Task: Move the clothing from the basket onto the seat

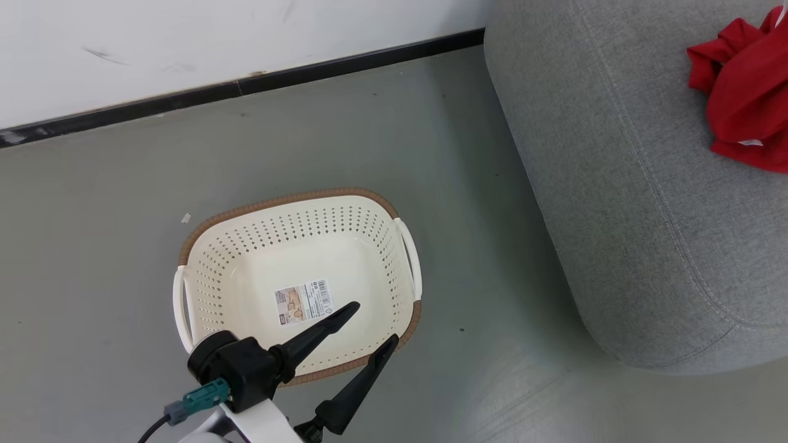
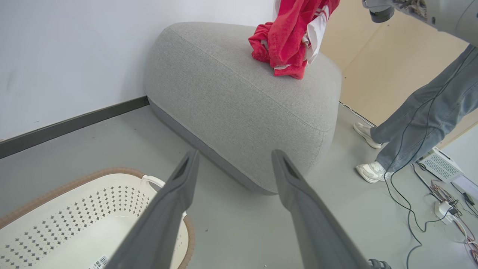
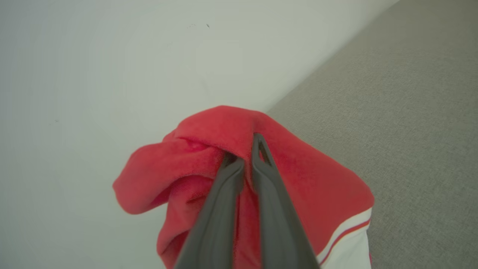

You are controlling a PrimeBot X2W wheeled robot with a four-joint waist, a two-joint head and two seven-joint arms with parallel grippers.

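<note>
Over the seat, the right gripper is clamped on a bunched fold of the clothing, seemingly soft and light; the left gripper gapes.

I count one basket, one seat and one red heap of clothing; how many garments are in it I cannot tell. One person, two shoes.

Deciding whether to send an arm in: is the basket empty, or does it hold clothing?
Empty: the basket shows its bare bottom and label; the red clothing is over at the seat.
</note>
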